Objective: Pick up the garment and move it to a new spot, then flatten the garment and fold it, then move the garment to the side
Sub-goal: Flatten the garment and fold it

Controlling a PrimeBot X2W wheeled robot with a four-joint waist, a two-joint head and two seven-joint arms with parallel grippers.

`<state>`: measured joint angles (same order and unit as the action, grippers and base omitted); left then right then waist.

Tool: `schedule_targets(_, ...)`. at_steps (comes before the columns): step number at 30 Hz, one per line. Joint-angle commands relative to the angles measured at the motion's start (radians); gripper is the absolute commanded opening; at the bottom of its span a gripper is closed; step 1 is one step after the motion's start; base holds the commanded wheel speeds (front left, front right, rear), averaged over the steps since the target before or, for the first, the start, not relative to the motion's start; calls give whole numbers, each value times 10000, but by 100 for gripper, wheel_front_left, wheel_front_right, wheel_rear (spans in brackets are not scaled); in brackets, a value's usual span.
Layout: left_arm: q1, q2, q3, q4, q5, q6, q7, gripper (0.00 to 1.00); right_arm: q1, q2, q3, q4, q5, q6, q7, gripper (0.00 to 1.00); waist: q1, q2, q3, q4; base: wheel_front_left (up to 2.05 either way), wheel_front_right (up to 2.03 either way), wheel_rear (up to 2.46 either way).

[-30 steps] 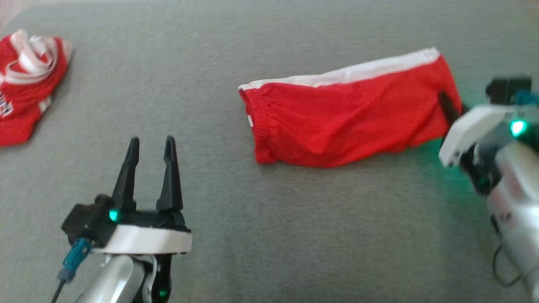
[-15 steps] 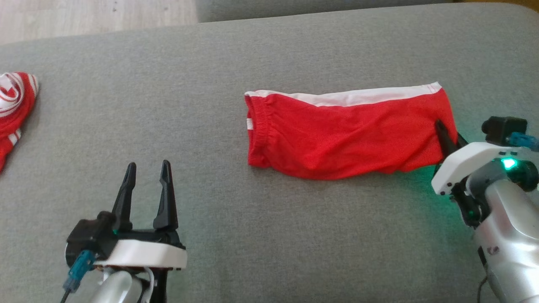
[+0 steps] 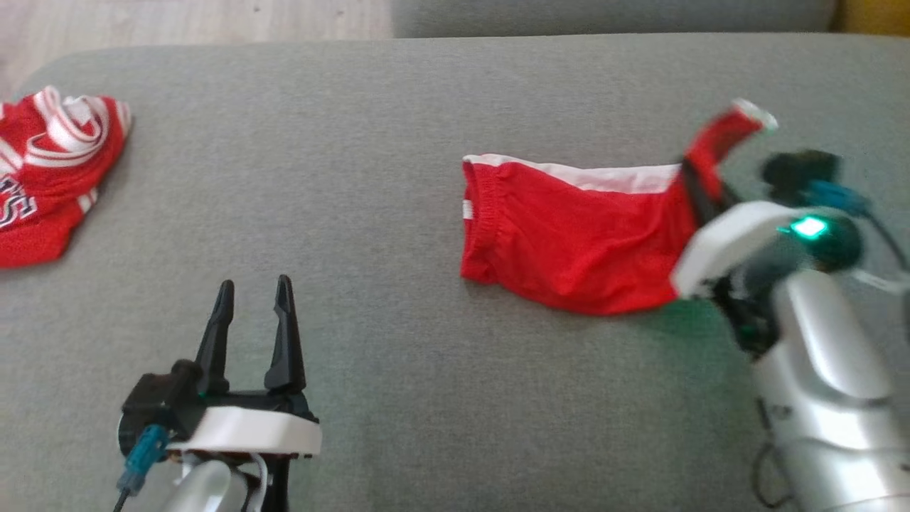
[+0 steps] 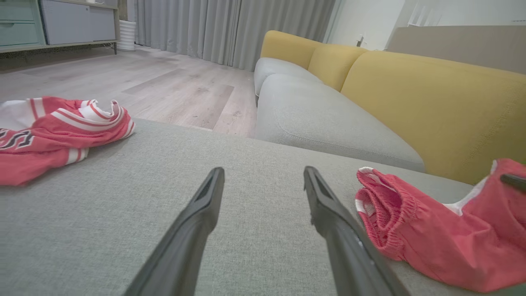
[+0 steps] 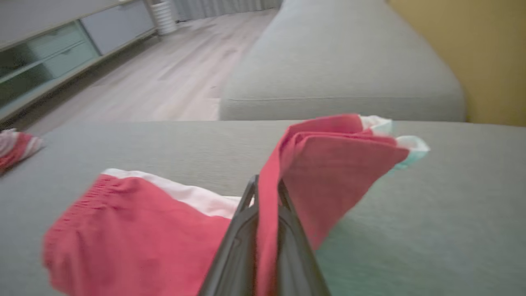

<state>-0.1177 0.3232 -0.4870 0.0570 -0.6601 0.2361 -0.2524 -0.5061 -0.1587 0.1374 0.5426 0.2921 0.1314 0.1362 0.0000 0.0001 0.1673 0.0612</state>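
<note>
The folded red mesh shorts with a white side stripe (image 3: 569, 249) lie right of centre on the grey woven sofa seat (image 3: 398, 114), with the elastic waistband to the left and the right end lifted off the fabric. The right gripper (image 3: 695, 186) has its two dark fingers pinched tight on that lifted end. In the right wrist view a fold of red cloth runs between them, and the hem corner flops over past the fingertips.

The seat's far edge runs across the top of the head view and rounds off at the far left corner. Beyond it are pale wood floor (image 3: 185, 18) and a second grey seat cushion (image 3: 604, 14). A yellow upholstered backrest (image 4: 431, 102) closes off the right side. A bare strip of seat separates the shorts from the far edge, and a broad bare stretch runs leftward from the waistband.

A crumpled red jersey with white stripes (image 3: 50, 178) sits near the far left corner, well apart from the shorts. The left gripper (image 3: 254, 288) is over the near left part of the seat, fingers spread wide with nothing between them, clear of both garments. It and the jersey are the only things on the open left half
</note>
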Motion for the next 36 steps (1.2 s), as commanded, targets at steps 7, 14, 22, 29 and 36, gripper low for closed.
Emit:
schedule_targets(7,-285,-235,447,-278,210,-193,-93,100,-720,884,1829,-1350,99,-7,913,0,0,-1,45,590,0,0,0)
schedule_targets(14,-304,-377,563,-267,315,-299,-93,100,-708,1031,3017,-1168,264,-7,1285,0,0,-1,185,868,0,0,0)
schedule_targets(22,-254,-530,751,-191,435,-417,-93,100,-733,1065,3753,-861,394,-7,1098,0,0,-1,230,903,0,0,0)
schedule_targets(29,-238,-637,736,-83,523,-530,-93,100,-624,1079,4362,-789,599,-7,618,100,0,-1,160,811,0,0,0)
schedule_targets(36,-184,-751,530,82,563,-651,-93,100,-194,1022,4352,-1340,682,-7,-106,100,0,-1,-3,654,0,0,0)
